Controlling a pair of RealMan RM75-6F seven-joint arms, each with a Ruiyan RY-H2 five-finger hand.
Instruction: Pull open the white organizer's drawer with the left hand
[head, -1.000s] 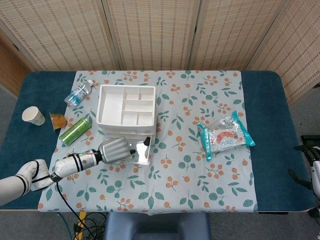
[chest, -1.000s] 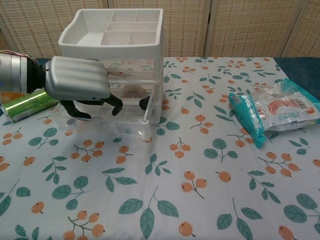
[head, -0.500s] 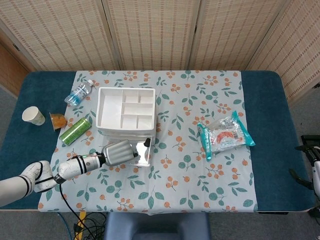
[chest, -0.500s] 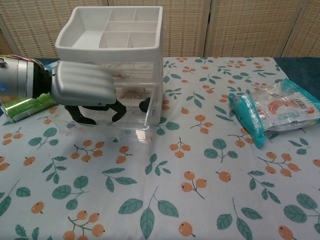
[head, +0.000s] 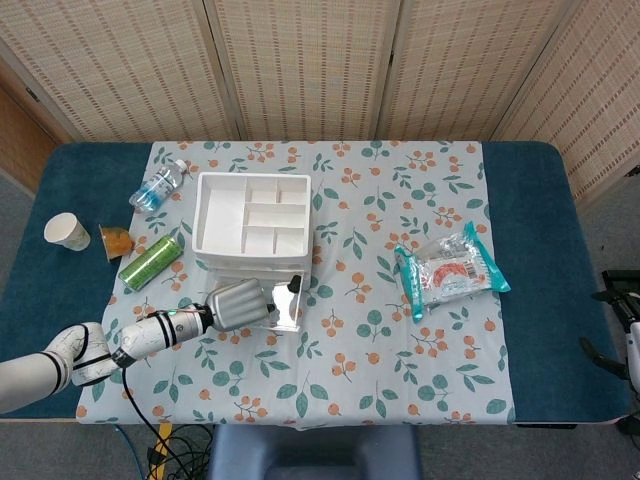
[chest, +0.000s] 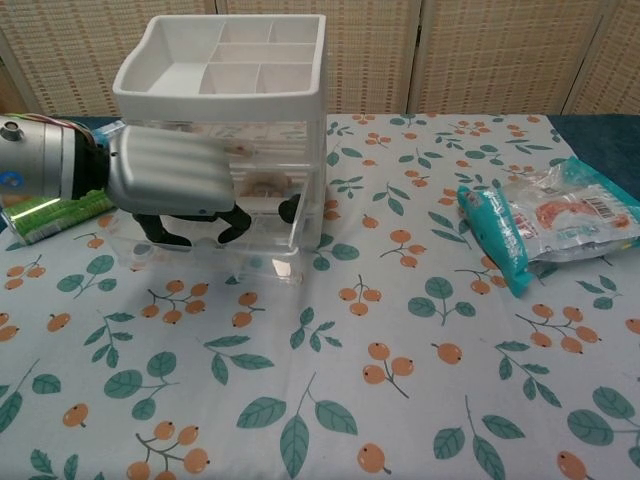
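Left hand: the silver left hand (chest: 170, 180) reaches in from the tabletop's left side, palm down, its dark fingers (chest: 232, 225) curled down over the front wall of the clear plastic drawer (chest: 262, 238), gripping it. In the head view the hand (head: 238, 303) sits at the drawer's front left.
Right hand: only dark parts show at the head view's right edge, off the tabletop; whether its fingers are spread or closed cannot be told.
Organizer: the white plastic organizer with a compartmented top tray (head: 251, 214) stands left of centre on the fruit-patterned tablecloth (head: 400, 360), its front facing the near edge.
Drawer: the lower clear drawer (head: 283, 303) stands pulled out toward the near edge, past the organizer's front.
Change: a second ago the drawer stuck out about as far and the hand sat higher on its front; both have since shifted slightly toward the near edge, and the organizer has slid a touch with them.
Left edge items: a green can (head: 151, 261) lying down, a clear water bottle (head: 158, 186) lying near the far left of the cloth, a paper cup (head: 67, 232) and a small orange-filled cup (head: 117, 240) on the blue tabletop (head: 530, 190).
Right side: a teal-edged snack packet (head: 450, 268), well apart from the organizer.
Hard to see: the drawer's contents are blurred behind clear plastic; the hand hides the drawer's left front.
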